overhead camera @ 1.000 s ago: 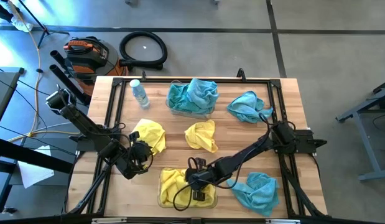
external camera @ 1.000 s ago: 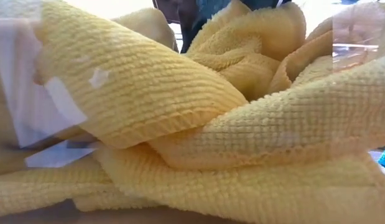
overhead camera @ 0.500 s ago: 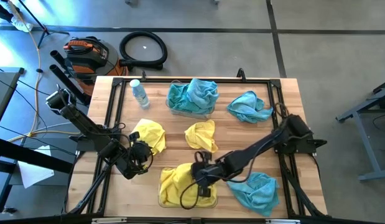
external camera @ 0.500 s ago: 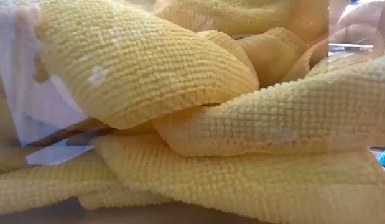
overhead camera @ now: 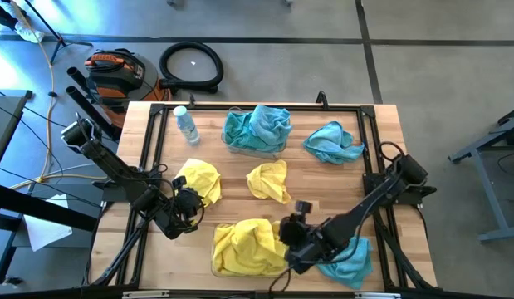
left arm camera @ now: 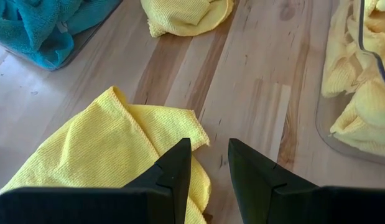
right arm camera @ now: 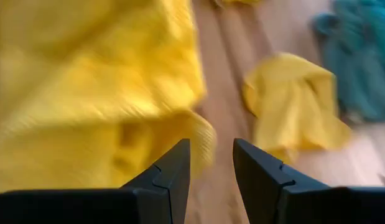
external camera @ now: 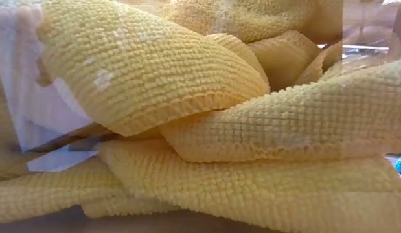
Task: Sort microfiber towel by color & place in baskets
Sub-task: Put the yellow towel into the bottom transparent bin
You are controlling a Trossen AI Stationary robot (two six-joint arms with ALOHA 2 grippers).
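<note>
My right gripper (overhead camera: 291,246) hangs just beside the near basket (overhead camera: 217,267), at its right-hand end, with its fingers apart and nothing between them; the right wrist view shows only bare gap between the two dark fingers (right arm camera: 173,171), with the yellow heap off to one side. That near basket holds a mound of yellow towels (overhead camera: 244,245), and the low view is filled almost edge to edge with the same ribbed yellow cloth (external camera: 206,129) pressed against the clear wall. The far basket (overhead camera: 232,147) holds a pile of teal towels (overhead camera: 257,126). So both colours have a home and each bin is partly filled. What I judge is left: one yellow towel (overhead camera: 269,180) lies loose in the middle of the table, another yellow one (overhead camera: 198,178) lies further left, just in front of my left gripper (overhead camera: 186,208), a teal towel (overhead camera: 333,141) sits near the far right corner, and a second teal one (overhead camera: 344,253) lies at the near right, partly under my right arm. That makes four cloths that I can count not yet sorted. My left gripper waits with its fingers parted and empty over the edge of that left yellow towel (left arm camera: 111,146). A small water bottle (overhead camera: 186,124) stands at the far left, clear of the work.
</note>
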